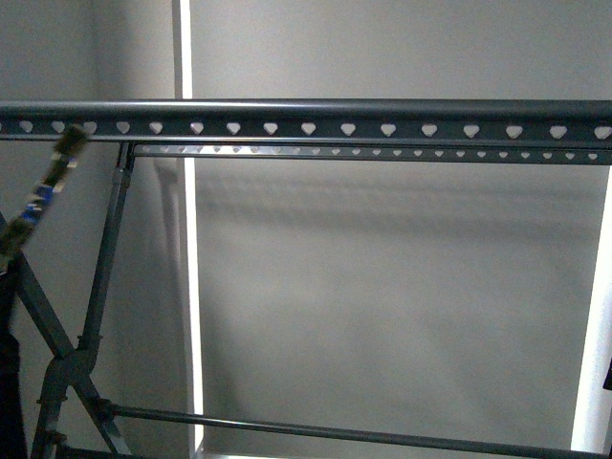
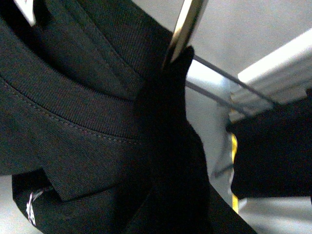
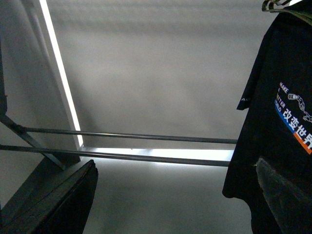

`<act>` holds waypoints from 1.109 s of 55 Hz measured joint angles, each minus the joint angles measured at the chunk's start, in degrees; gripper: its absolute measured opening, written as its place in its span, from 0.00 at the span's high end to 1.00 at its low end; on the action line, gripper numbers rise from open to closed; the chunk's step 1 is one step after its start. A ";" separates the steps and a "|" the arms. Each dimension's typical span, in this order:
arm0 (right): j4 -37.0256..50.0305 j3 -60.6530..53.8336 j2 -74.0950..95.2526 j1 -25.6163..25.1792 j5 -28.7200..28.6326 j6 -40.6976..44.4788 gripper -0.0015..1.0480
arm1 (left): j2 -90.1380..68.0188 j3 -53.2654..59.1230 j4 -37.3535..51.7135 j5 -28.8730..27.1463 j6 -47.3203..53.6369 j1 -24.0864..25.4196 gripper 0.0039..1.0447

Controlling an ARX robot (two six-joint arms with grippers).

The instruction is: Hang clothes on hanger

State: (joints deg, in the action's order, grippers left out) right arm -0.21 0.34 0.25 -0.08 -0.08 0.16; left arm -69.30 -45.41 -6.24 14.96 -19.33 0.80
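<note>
Limply the black shirt [image 3: 273,146] hangs, white lettering showing. Empty, the right claw [image 3: 175,165] gapes wide; the left claw I cannot tell.

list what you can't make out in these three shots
- Left gripper's grip: left wrist view, the shirt covers the left and lower middle and hides it.
- Shirt print: right wrist view, cut off by the picture's edge.
- Streaked object beside the rack: front view, too blurred to name.

hanger [image 1: 306,120]: heart-holed rail spans frame | crossed legs [image 1: 67,356] left | blurred object [image 1: 53,177] far left
</note>
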 joint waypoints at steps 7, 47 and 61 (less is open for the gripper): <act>0.00 0.00 0.00 0.00 -0.02 0.00 0.07 | 5.66 0.07 -7.04 13.90 14.71 -1.16 0.96; 0.00 0.00 0.00 0.00 -0.02 0.00 0.07 | -14.16 -26.21 -10.97 23.71 114.18 -7.87 0.96; 0.00 0.00 0.00 0.00 -0.02 0.00 0.07 | -20.65 -32.63 -7.72 20.33 116.83 -16.15 0.96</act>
State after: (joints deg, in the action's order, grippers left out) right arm -0.21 0.34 0.25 -0.08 -0.10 0.16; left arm -89.95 -78.04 -13.96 35.29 97.49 -15.35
